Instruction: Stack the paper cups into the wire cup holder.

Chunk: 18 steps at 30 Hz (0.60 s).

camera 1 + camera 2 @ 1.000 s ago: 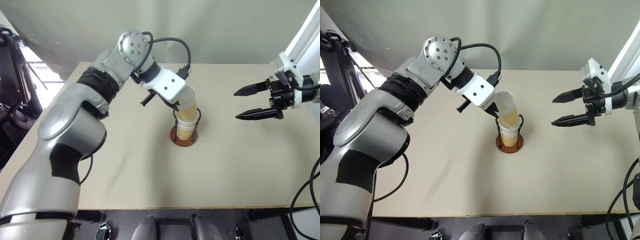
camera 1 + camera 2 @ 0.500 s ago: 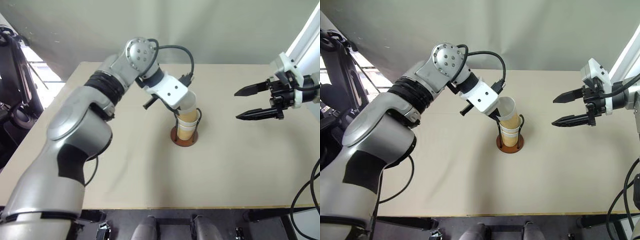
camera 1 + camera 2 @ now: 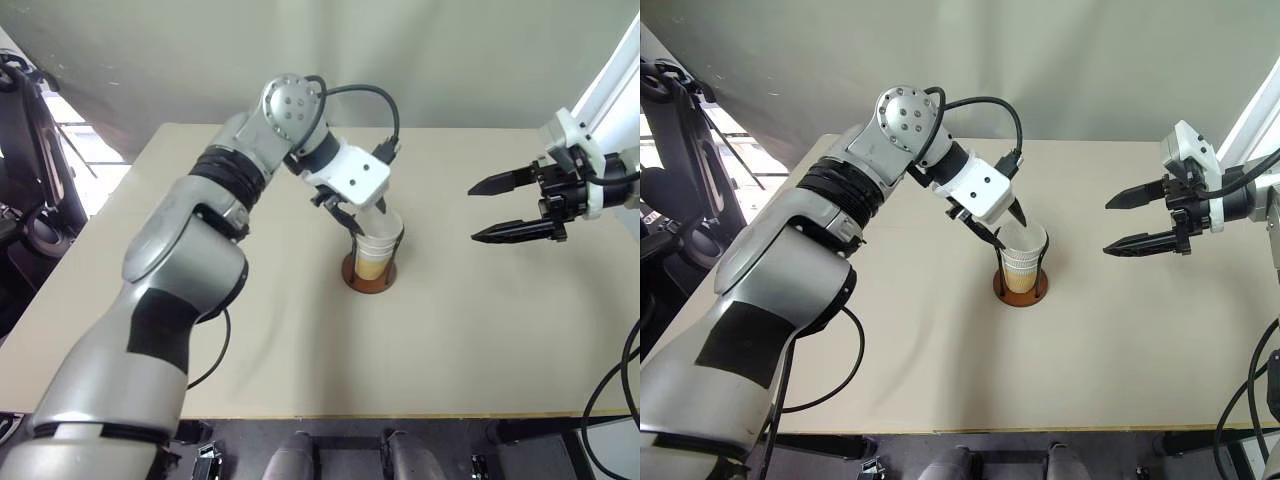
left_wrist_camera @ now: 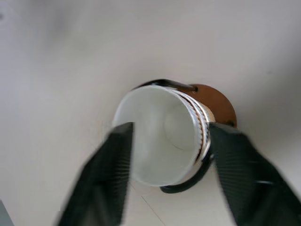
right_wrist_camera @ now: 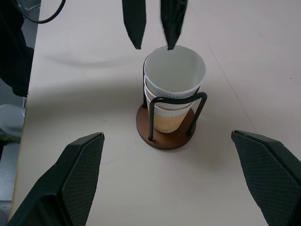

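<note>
Three paper cups (image 5: 174, 80) sit nested and upright in the wire cup holder (image 5: 164, 137), whose black loops rise from a brown disc base (image 3: 368, 281) at the middle of the table. My left gripper (image 3: 362, 215) hangs open just above the top cup's rim, pointing down. In the left wrist view its fingers (image 4: 109, 176) stand apart on either side of the white cup (image 4: 162, 134) without gripping it. My right gripper (image 3: 472, 212) is open and holds nothing, raised well to the right of the holder.
The beige table (image 3: 250, 330) is bare around the holder. Dark equipment (image 3: 30, 200) stands beyond the table's left edge. A grey wall closes off the back.
My left gripper has opened and let go of the top cup. The cup was tilted in its grip and now stands upright in the stack. The right arm has not moved.
</note>
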Motion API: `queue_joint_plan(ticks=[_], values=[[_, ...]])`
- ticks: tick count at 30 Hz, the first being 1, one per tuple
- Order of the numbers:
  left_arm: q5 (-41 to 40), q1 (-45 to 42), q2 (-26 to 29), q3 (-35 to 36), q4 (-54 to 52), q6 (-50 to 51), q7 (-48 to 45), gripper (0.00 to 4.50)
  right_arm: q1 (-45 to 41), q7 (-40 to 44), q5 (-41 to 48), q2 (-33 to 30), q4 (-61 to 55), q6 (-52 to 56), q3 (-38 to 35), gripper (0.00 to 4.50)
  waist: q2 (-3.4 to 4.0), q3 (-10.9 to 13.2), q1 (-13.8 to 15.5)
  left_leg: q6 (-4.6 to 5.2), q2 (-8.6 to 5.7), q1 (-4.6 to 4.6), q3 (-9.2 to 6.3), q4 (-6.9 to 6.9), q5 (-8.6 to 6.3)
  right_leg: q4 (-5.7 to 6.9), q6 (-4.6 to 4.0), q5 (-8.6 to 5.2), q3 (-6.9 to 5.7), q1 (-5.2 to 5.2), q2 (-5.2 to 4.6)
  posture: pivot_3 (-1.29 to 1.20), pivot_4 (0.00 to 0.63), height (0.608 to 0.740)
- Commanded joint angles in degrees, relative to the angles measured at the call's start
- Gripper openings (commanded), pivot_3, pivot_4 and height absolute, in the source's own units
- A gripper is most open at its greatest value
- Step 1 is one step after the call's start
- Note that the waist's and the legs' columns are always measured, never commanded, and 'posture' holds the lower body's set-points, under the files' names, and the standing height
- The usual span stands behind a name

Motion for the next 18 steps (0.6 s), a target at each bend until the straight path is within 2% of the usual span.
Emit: queue_joint_plan(ticks=[1,2,4,10,13,18], values=[[-7.99,-1.92,0.97,5.58,-3.34,11.28,-1.63,4.07,-1.28,-0.07,0.01,-1.20,-0.56,0.19,-1.79,4.50,0.00,0.00,0.00,0.00,0.00,0.00,0.00,0.00,0.00,0.00,0.00,0.00,0.00,0.00,0.00,0.00,0.150,0.740],[-9.58,-2.37,0.76,9.22,-2.87,14.95,-1.63,4.41,-1.70,-0.92,0.11,-0.81,0.09,0.73,-2.25,4.50,-0.01,0.00,0.02,0.00,-0.01,-0.01,0.02,0.00,0.00,-0.01,0.00,0.00,-0.02,0.00,0.00,0.00,0.150,0.740],[-11.62,-3.39,0.32,16.14,-1.41,21.99,-0.62,4.48,-2.46,-3.56,0.17,0.25,1.68,1.32,-3.45,4.50,0.00,0.00,-0.01,0.00,0.00,-0.01,0.05,0.00,0.00,-0.02,0.00,0.00,-0.01,0.00,0.00,0.00,0.150,0.740],[-15.94,-3.33,0.78,36.25,4.49,37.59,32.15,4.48,-6.02,-22.65,-1.80,7.64,13.68,-1.91,-10.00,4.50,0.07,0.03,-0.31,0.00,0.06,0.23,0.17,-0.06,0.00,0.05,0.00,0.02,0.06,0.03,-0.02,0.00,0.150,0.740],[-14.88,-0.47,1.65,40.84,3.77,39.40,39.67,4.48,-6.31,-29.89,-3.96,9.79,18.22,-5.45,-11.24,4.50,0.11,0.05,-0.32,-0.03,0.11,0.42,0.22,-0.20,0.02,0.08,-0.01,0.03,0.07,0.09,0.02,0.00,0.150,0.740],[-11.67,7.36,2.71,43.32,0.27,39.87,44.46,4.48,-5.79,-42.49,-7.38,14.24,26.31,-12.50,-12.51,4.50,0.24,0.09,-0.33,-0.08,0.15,0.69,0.35,-0.45,0.04,0.10,-0.03,0.01,0.13,0.12,-0.01,0.00,0.150,0.740]])
